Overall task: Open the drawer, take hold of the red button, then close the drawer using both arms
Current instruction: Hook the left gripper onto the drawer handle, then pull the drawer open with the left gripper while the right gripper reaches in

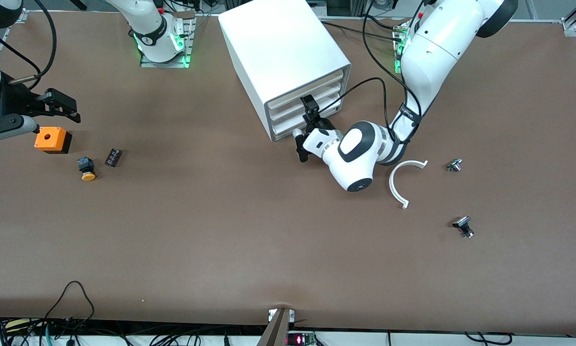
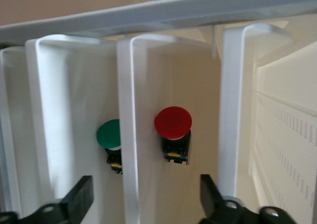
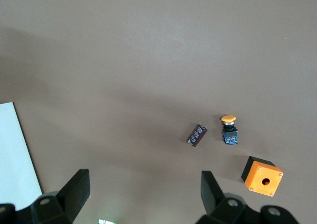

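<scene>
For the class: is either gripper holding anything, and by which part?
Nothing is held. The left gripper stands open before the drawer with the red button; the right gripper waits, open.

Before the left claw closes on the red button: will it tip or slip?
Probably top-heavy: the red button has a wide round cap over a narrower black-and-yellow body, so a nudge could tip it. The domed cap looks smooth, likely slippery; the squarer body seems the safer grip. It looks rigid and light.

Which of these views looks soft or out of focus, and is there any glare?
Left wrist view: drawer rims close to the lens look blurred, the red button fairly sharp. Front view: evenly lit, green lights glowing at the arm bases. Right wrist view: soft shadows, no glare.
</scene>
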`<action>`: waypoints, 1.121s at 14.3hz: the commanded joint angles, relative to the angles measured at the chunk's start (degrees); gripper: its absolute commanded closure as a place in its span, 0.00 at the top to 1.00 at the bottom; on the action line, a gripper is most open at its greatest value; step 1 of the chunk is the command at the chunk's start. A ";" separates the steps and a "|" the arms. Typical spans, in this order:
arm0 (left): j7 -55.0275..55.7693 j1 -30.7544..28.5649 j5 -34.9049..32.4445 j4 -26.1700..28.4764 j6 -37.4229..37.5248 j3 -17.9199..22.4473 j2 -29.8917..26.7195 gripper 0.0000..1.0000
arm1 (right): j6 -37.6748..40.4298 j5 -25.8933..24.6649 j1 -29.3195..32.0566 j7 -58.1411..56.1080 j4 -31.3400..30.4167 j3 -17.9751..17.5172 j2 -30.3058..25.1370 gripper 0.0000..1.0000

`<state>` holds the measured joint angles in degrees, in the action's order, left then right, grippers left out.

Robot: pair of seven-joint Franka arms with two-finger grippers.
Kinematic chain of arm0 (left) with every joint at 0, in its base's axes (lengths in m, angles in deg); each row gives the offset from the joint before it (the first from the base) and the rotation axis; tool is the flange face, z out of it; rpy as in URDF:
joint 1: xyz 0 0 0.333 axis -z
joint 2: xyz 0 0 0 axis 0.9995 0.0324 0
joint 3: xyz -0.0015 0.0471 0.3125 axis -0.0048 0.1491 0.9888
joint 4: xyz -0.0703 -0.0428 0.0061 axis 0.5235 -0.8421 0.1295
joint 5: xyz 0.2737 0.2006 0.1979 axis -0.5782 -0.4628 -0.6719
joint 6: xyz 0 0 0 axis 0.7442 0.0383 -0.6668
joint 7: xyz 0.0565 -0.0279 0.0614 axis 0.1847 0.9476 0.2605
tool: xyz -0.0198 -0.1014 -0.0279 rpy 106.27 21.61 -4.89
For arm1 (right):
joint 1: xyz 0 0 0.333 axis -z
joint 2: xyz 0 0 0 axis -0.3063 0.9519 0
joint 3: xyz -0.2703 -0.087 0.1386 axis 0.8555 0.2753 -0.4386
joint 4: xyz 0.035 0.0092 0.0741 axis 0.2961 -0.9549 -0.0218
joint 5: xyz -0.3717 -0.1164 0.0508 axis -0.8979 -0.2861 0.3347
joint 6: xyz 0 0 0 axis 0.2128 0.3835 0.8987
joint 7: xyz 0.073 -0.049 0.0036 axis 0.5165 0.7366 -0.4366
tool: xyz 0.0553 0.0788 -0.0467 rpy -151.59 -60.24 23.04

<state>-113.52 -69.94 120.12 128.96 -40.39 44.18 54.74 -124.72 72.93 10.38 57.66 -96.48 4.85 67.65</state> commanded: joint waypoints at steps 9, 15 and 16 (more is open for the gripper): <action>-0.14 0.25 0.47 0.24 -0.07 0.10 -1.34 0.00 | 0.04 -0.27 0.51 -0.37 1.42 -0.44 1.35 0.99; -0.14 -0.19 -1.55 -1.87 -2.00 0.89 0.94 0.00 | -2.07 -0.01 2.17 -0.63 1.42 -0.35 3.81 0.99; -0.05 -0.10 -1.73 -2.22 -2.00 1.76 1.12 0.00 | -2.07 0.00 2.27 -0.63 1.42 -0.35 3.81 0.99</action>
<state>-113.53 -69.85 119.47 128.85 -42.54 45.12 54.96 -127.04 72.94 11.31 57.66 -96.48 4.92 70.78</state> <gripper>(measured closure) 0.859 0.004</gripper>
